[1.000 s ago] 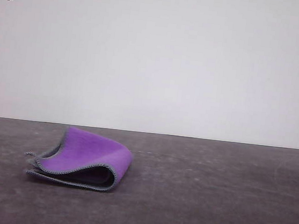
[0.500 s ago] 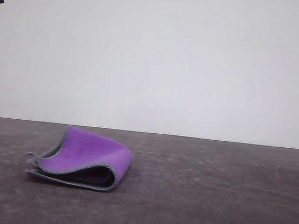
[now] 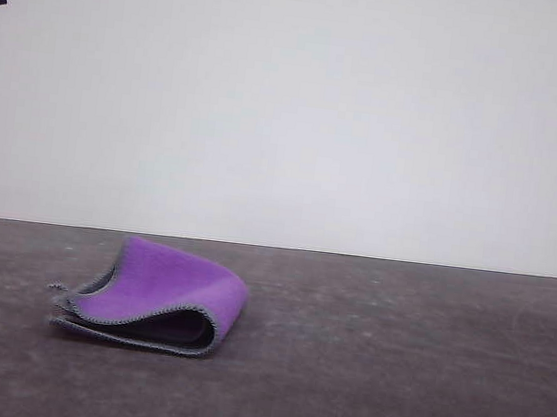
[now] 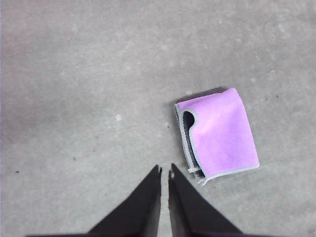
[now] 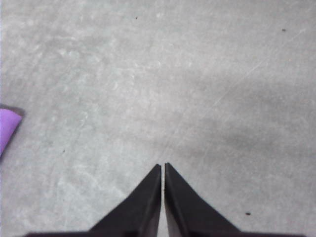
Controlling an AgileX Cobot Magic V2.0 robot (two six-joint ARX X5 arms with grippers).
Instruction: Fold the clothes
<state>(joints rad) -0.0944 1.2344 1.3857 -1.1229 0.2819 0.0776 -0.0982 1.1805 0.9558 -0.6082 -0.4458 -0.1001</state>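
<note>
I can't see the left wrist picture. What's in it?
A small purple cloth, folded over with grey stitched edges and a dark inside, lies on a grey table. The left gripper hangs above the table beside it, fingers shut and empty.

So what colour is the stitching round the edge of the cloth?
Light grey, running round the purple cloth; clearest in the left wrist view.

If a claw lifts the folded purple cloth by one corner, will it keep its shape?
Probably not. The folded purple-and-charcoal soft cloth bends in a loose rounded loop, so it looks floppy and would likely unfold. It seems thin and light. Pushed, it would probably slide or bunch on the grey table.
</note>
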